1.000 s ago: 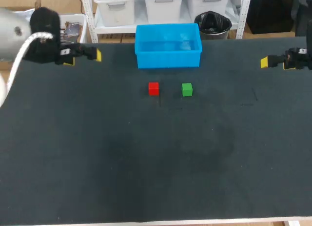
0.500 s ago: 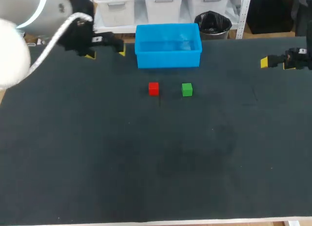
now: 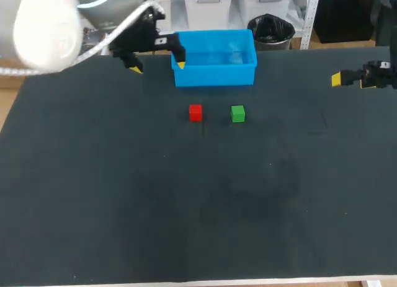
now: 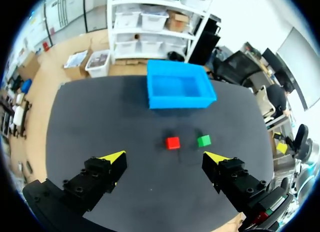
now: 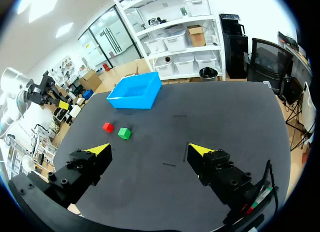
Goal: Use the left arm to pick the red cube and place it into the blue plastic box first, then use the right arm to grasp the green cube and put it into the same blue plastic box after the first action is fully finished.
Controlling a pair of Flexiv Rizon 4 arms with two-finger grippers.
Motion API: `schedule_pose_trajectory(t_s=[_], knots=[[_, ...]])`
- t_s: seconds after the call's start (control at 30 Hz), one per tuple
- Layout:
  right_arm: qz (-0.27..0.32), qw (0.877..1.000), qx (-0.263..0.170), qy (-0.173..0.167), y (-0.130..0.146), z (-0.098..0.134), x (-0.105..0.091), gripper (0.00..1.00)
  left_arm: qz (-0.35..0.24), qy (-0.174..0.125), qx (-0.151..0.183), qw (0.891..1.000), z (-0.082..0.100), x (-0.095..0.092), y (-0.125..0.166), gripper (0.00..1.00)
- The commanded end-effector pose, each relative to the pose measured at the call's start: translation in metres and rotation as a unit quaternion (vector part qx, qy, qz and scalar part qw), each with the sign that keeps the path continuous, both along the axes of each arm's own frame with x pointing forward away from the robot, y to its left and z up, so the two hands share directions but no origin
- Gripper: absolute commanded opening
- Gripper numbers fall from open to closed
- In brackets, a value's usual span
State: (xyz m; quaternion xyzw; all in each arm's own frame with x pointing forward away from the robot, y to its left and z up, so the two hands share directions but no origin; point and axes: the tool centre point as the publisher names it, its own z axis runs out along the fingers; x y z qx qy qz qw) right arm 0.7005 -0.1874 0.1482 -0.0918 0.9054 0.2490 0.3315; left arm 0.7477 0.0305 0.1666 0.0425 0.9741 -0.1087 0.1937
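Surveyed the dark table (image 3: pixel 124 206), bearing 1 blue plastic box (image 3: pixel 214 75) at its far middle and 2 cubes just in front of it. Found the left arm (image 3: pixel 56 26) entering from the left, with the left gripper (image 3: pixel 158 66) high beside the box's left front corner, fingers spread wide, holding nothing. Found the right gripper (image 5: pixel 150 151) well apart at the table's right edge, likewise fully spread and empty. Located the red cube (image 3: pixel 195 112) on the table, outside the box, just left of the green cube (image 3: pixel 238 113). Judged the red cube to lie ahead of and below the left gripper, nearly centred between its fingers in the left wrist view, and far nearer to it than to the right gripper. Noted no long axis on the cube.
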Motion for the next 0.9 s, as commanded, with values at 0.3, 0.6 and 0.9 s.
schedule_pose_trajectory(t_s=[0.3,0.6,0.9], knots=[[-0.003,1.000,-0.002,0.001,0.001,0.001,-0.001,1.00,0.029,0.107,0.120,0.987,-0.023,0.022,-0.028,1.00],[-0.003,1.000,-0.002,0.001,0.001,0.001,-0.001,1.00,0.041,0.120,0.147,0.981,-0.037,0.027,-0.040,1.00],[-0.003,1.000,-0.002,0.001,0.001,0.001,-0.001,1.00,0.051,0.121,0.142,0.981,-0.049,0.028,-0.049,1.00]])
